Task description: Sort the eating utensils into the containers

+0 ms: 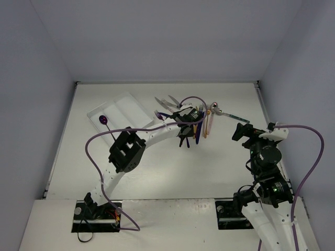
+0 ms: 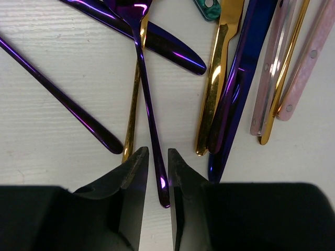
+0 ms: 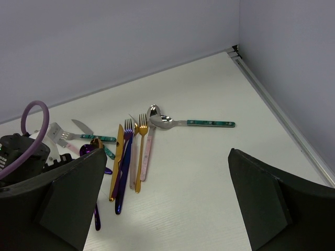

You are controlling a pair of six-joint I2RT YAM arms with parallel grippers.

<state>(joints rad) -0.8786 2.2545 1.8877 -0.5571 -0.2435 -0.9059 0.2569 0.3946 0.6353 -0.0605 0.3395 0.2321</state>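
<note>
The utensils lie in a loose pile at the middle back of the table. My left gripper is down at the pile. Its jaws stand a narrow gap apart, one on each side of the end of a purple utensil handle, not clamped. Beside that handle lie a purple knife, a gold knife, a dark blue knife and pinkish handles. The white tray stands back left with one purple spoon in it. My right gripper is wide open and empty, right of the pile.
A teal-handled silver spoon lies apart toward the right wall, also in the top view. A gold fork and dark blue knife lie parallel. Silver knives lie behind the pile. Walls enclose the table on three sides.
</note>
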